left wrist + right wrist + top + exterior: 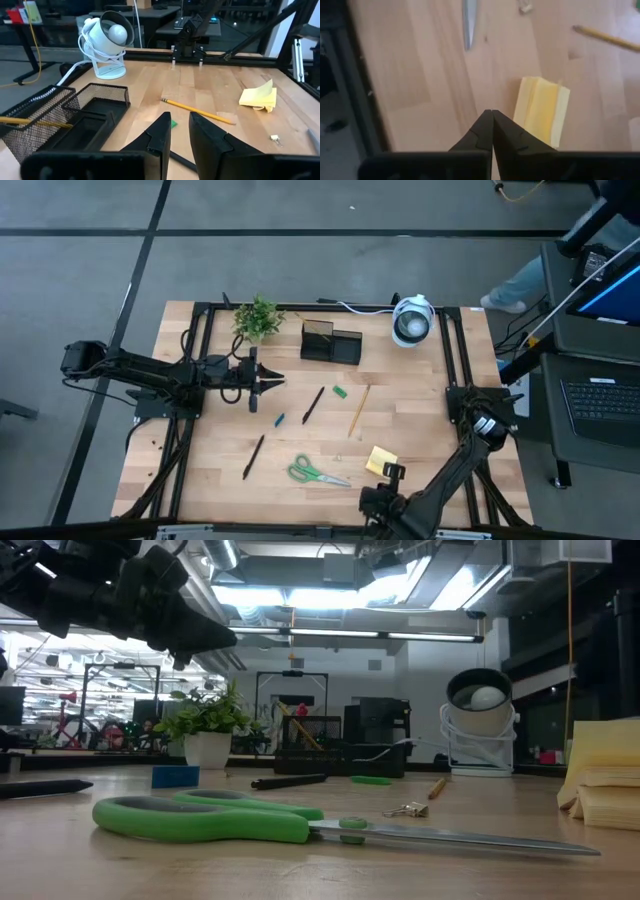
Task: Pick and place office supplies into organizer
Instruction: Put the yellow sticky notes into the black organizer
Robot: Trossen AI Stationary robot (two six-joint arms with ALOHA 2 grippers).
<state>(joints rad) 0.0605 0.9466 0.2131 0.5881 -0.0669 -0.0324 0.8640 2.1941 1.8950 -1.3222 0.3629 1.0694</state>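
Note:
The black mesh organizer stands at the far middle of the table with a pencil inside it. Loose on the wood lie a pencil, two black pens, green-handled scissors, a yellow sticky-note pad, a green piece and a blue piece. My right gripper is shut and points steeply down just beside the pad, near the front edge; I cannot tell whether it touches it. My left gripper hovers left of the organizer, its fingers a narrow gap apart with nothing between them.
A small potted plant stands left of the organizer, and a round white-and-grey device with a cord stands to its right. A tiny metal clip lies near the scissors' blades. Black frame rails run along the table's sides.

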